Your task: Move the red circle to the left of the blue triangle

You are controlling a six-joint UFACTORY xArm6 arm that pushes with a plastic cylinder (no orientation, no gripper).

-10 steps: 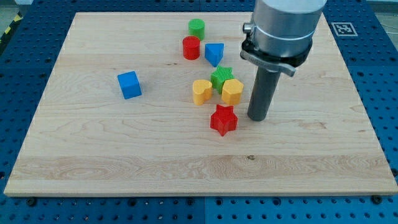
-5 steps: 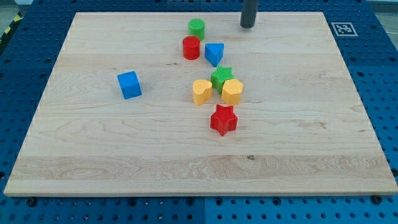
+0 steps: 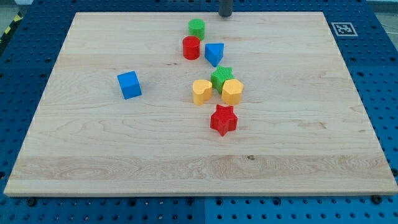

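Rod: only its dark lower end shows, entering at the view's top edge.
My tip (image 3: 225, 15): at the board's top edge, to the upper right of the green circle and apart from every block; it touches nothing.
Gripper state: the arm carries no gripper (a plain rod only), so nothing is opened, closed or held.
Red circle (image 3: 191, 47): upper middle of the board, just beside the blue triangle on its left, a narrow gap between them.
Blue triangle (image 3: 214, 53): right of the red circle, slightly lower in the view.
Green circle (image 3: 196, 27): just above the red circle, nearly touching it.
Green star (image 3: 221, 76): below the blue triangle, touching the yellow blocks under it.
Yellow heart (image 3: 201, 91): lower left of the green star.
Yellow block (image 3: 232, 91): lower right of the green star; shape looks hexagonal.
Red star (image 3: 224, 120): below the 2 yellow blocks, close to them.
Blue cube (image 3: 129, 84): alone on the view's left, well apart from the other 7 blocks.
Board (image 3: 298, 143): pale wood, resting on a blue perforated table (image 3: 382, 93).
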